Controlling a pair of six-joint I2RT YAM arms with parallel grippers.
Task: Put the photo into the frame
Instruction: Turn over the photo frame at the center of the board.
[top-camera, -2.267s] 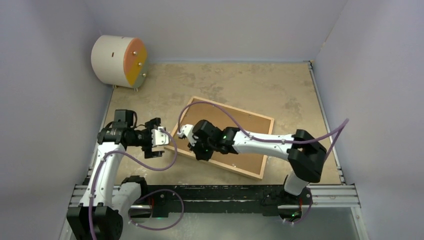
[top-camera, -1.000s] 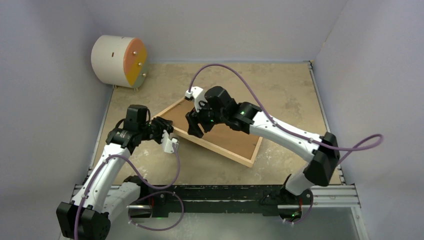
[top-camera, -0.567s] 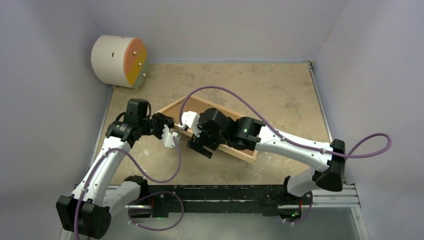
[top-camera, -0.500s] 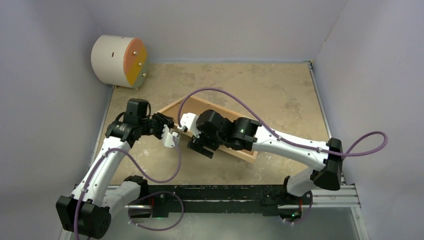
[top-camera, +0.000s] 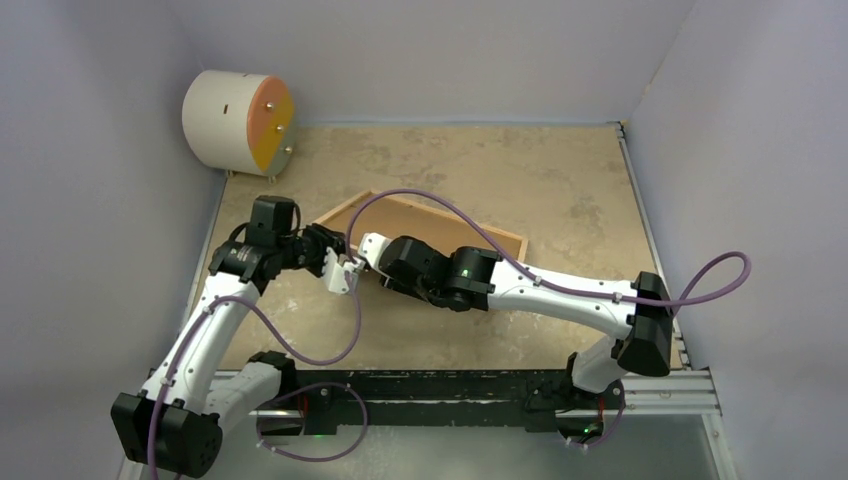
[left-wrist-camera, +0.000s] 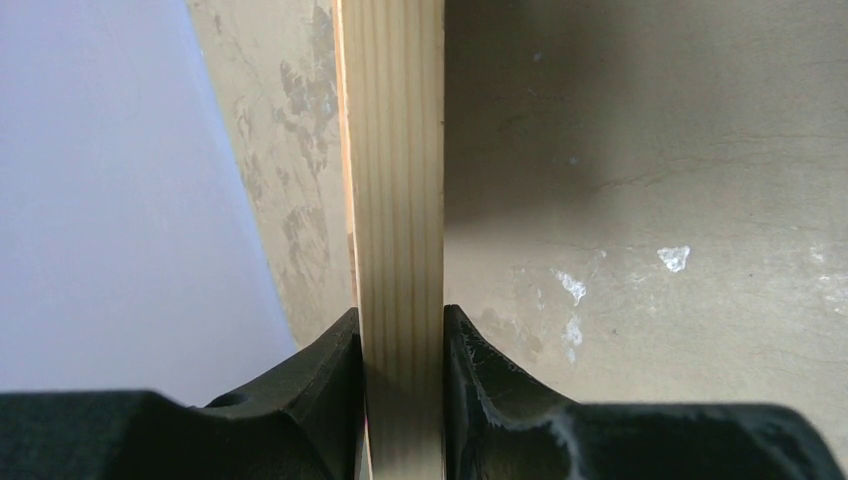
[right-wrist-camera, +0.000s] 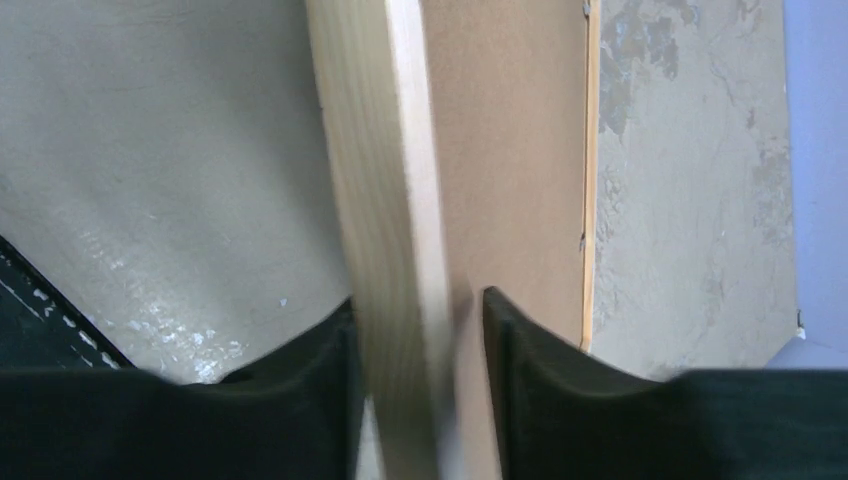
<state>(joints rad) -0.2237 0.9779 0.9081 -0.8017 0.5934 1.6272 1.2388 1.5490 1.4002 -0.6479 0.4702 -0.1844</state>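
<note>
Two pincers meet at one long side of the frame (left-wrist-camera: 395, 150). Left gripper (left-wrist-camera: 400, 330) clamped on its rail. Right gripper (right-wrist-camera: 420, 310) straddles the rail, jaws apart, rail running straight ahead. Photo not seen.

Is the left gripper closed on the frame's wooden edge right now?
Yes: in the left wrist view the left gripper has both fingers pressed against the light-wood edge of the frame, with no gap.
</note>
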